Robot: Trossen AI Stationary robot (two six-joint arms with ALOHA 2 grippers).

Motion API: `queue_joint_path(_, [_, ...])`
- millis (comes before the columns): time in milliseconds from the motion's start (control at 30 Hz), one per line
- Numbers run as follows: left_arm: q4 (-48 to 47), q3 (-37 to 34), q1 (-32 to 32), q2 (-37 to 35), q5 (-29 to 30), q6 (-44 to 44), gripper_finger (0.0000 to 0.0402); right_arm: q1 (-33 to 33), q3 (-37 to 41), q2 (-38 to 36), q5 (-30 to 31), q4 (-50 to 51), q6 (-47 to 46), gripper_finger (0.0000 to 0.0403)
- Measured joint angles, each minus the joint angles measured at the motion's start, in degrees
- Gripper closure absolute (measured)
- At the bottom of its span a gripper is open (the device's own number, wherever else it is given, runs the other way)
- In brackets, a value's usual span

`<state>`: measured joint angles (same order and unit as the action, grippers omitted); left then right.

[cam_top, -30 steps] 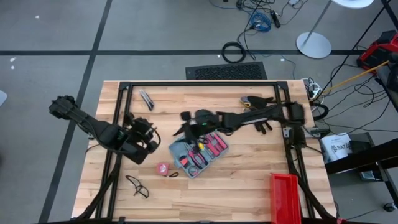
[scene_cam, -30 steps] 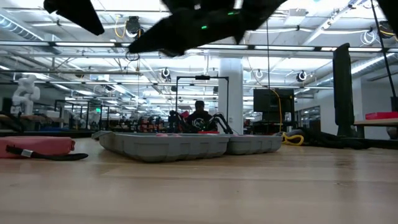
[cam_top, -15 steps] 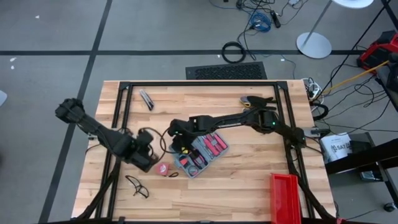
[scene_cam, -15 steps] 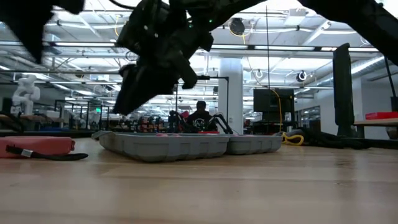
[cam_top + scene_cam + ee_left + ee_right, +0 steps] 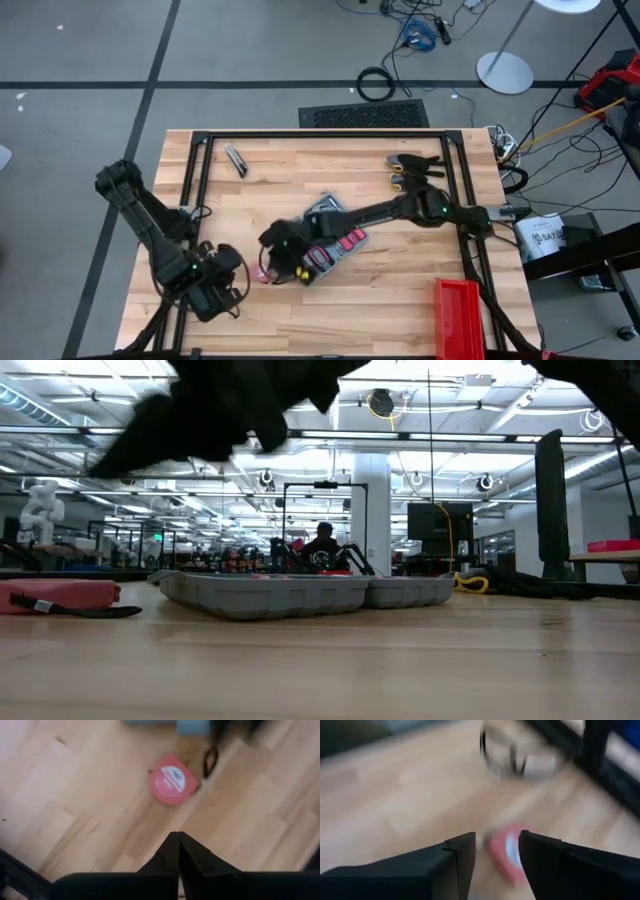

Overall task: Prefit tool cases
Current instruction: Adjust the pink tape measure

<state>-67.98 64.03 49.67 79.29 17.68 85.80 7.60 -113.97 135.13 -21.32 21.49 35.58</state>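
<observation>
The blue-grey tool case [image 5: 338, 240] lies open on the wooden table, red-handled tools in its tray; in the low view the case [image 5: 300, 592] rests flat on its underside. My right gripper [image 5: 497, 845] has reached over the case's left end and hovers open above a red tape measure [image 5: 507, 852]. My left gripper [image 5: 177, 845] is shut on nothing near the table's front left, with the tape measure [image 5: 172, 782] lying beyond its tips. In the high view my left gripper [image 5: 220, 290] stands over the spot left of the tape measure [image 5: 263, 272].
Safety glasses [image 5: 512, 755] lie near the front left. A red bin [image 5: 460, 315] stands at the front right corner. A small metal tool [image 5: 236, 160] lies at the far left, a black-and-yellow object [image 5: 405, 165] at the far right. Black frame rails [image 5: 195, 190] border the table.
My right gripper has swept from above the case toward the table's left and near edge, sinking and tipping downward over the tape measure. My left gripper has swung from beside the case toward the near edge and dropped lower. The case and the tape measure have stayed put.
</observation>
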Motion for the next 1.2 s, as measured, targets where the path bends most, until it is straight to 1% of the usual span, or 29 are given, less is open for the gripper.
queue_joint_path(67, [-2.6, 0.0, 1.3, 0.8, 3.0, 5.1, 0.0399, 1.5, 0.0, 0.0, 0.2, -4.6, -4.8, 0.0268])
queue_joint_path(133, [-7.5, 0.0, 2.1, 1.0, 5.0, 13.5, 0.0399, 2.5, -0.1, 0.3, 1.2, -8.7, -9.9, 0.0268])
queue_joint_path(167, [-10.2, 0.0, 2.6, 1.0, 5.6, 18.2, 0.0399, 2.8, -0.1, 0.5, 2.2, -9.7, -11.0, 0.0268])
queue_joint_path(300, [-20.0, 0.0, 5.0, 1.0, 11.0, 35.5, 0.0396, 3.4, -0.1, 2.4, 3.0, -10.1, -10.9, 0.0268])
queue_joint_path(367, [-21.9, 0.0, 5.4, 0.9, 13.2, 40.7, 0.0395, 3.7, -0.1, 4.3, 3.0, -10.3, -10.9, 0.0268])
queue_joint_path(467, [-21.6, 0.0, 5.3, 0.6, 15.6, 40.8, 0.0395, 3.9, -0.1, 7.0, 3.2, -10.1, -10.9, 0.0268])
queue_joint_path(600, [-21.5, 0.0, 5.3, 0.6, 15.6, 38.2, 0.0394, 3.8, 0.0, 9.0, 3.1, -9.8, -11.7, 0.0268])
queue_joint_path(700, [-21.6, 0.0, 5.2, 0.5, 15.6, 37.2, 0.0394, 3.3, 0.0, 9.5, 3.7, -11.3, -12.7, 0.0268])
queue_joint_path(833, [-21.5, 0.0, 5.2, 0.5, 16.4, 36.9, 0.0393, 2.3, 0.0, 9.5, 7.3, -16.8, -13.4, 0.0268])
queue_joint_path(1000, [-21.5, 0.0, 5.2, 0.5, 18.9, 36.8, 0.0393, 0.3, 0.0, 9.5, 7.8, -19.9, -14.4, 0.0268])
queue_joint_path(1100, [-20.6, 0.0, 5.2, 0.5, 19.0, 36.3, 0.0393, -0.7, 0.0, 9.0, 7.8, -18.8, -14.5, 0.0268])
queue_joint_path(1200, [-16.2, 0.0, 5.2, 0.5, 19.0, 30.9, 0.0393, -1.6, 0.0, 6.8, 6.7, -14.7, -13.8, 0.0268])
